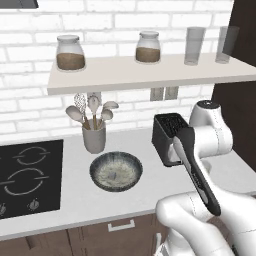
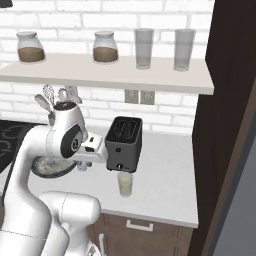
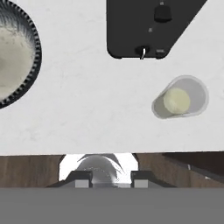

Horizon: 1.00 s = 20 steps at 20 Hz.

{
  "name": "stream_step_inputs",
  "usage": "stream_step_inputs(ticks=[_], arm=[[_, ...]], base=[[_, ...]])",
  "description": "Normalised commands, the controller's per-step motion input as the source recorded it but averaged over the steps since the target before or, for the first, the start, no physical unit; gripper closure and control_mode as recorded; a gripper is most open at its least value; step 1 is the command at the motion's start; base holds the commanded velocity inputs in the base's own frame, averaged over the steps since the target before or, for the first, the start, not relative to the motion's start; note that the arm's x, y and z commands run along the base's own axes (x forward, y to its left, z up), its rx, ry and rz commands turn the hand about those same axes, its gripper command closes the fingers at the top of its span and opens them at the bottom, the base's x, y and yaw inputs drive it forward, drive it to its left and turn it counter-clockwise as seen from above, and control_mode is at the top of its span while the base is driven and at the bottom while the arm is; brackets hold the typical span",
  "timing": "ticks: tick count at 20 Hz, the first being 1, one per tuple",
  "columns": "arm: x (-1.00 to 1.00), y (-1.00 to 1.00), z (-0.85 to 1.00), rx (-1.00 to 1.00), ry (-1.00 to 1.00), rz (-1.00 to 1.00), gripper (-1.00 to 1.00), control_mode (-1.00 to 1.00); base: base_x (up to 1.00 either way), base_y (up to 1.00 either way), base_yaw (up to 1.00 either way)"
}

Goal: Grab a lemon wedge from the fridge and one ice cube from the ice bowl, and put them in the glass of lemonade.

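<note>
In the hand view my gripper (image 3: pixel 111 181) is shut on a small pale, translucent ice cube (image 3: pixel 98 168), which sits between the two dark fingertips above the counter's front edge. The glass of lemonade (image 3: pixel 179 101) stands apart from it to the upper right, seen from above with pale yellow liquid inside. At the left edge is the ice bowl (image 3: pixel 19 57) with its dark rim. From the right base view the glass of lemonade (image 2: pixel 125 185) stands in front of the toaster, and my hand (image 2: pixel 84 165) hangs between it and the ice bowl (image 2: pixel 50 167). The lemon wedge is out of view, but part of the fridge shows at the right edge.
A black toaster (image 2: pixel 124 142) stands just behind the glass. A grey utensil cup (image 1: pixel 94 137) stands behind the ice bowl (image 1: pixel 116 171), and a black cooktop (image 1: pixel 27 175) lies at the left. A shelf (image 1: pixel 150 70) above holds jars and two tall glasses. A dark cabinet wall (image 2: pixel 225 125) bounds the right.
</note>
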Motion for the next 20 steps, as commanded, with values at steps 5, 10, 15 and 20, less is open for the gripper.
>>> stream_step_inputs(ticks=[5, 10, 15, 20], arm=[[0.02, -0.77, 0.0, 0.0, 0.0, -0.19, 1.0, -1.0], [0.26, -0.54, 0.0, 0.0, 0.0, -0.15, 1.0, -1.0], [0.38, -0.34, -0.05, 0.0, 0.0, -0.08, 1.0, -1.0], [0.41, -0.16, -0.26, 0.0, 0.0, -0.02, 1.0, -1.0]], base=[[0.0, 0.0, 0.0], [0.0, 0.0, 0.0], [0.0, 0.0, 0.0], [0.0, 0.0, 0.0]])
